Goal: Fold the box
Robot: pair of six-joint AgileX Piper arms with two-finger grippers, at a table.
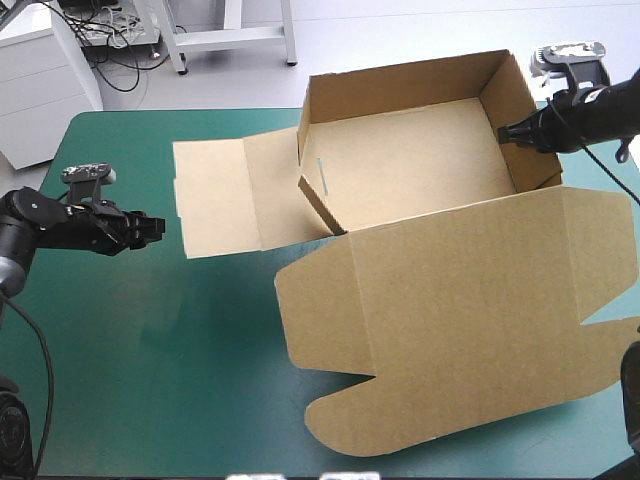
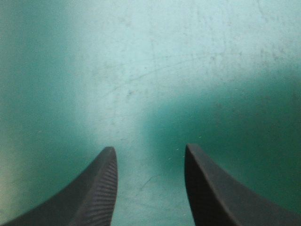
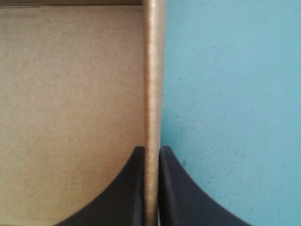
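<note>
My right gripper [image 3: 151, 150] pinches a wall of the brown cardboard box [image 1: 410, 165]; left gripper [image 2: 149, 153] spread near the left edge of the teal-green cover [image 1: 150, 350].

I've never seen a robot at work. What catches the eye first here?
The big brown box, half built at the far right: walls raised, its lid lying flat toward the near edge. The right gripper pinches the right wall, while the left gripper hovers open over the teal-green cover, left of the box.
</note>
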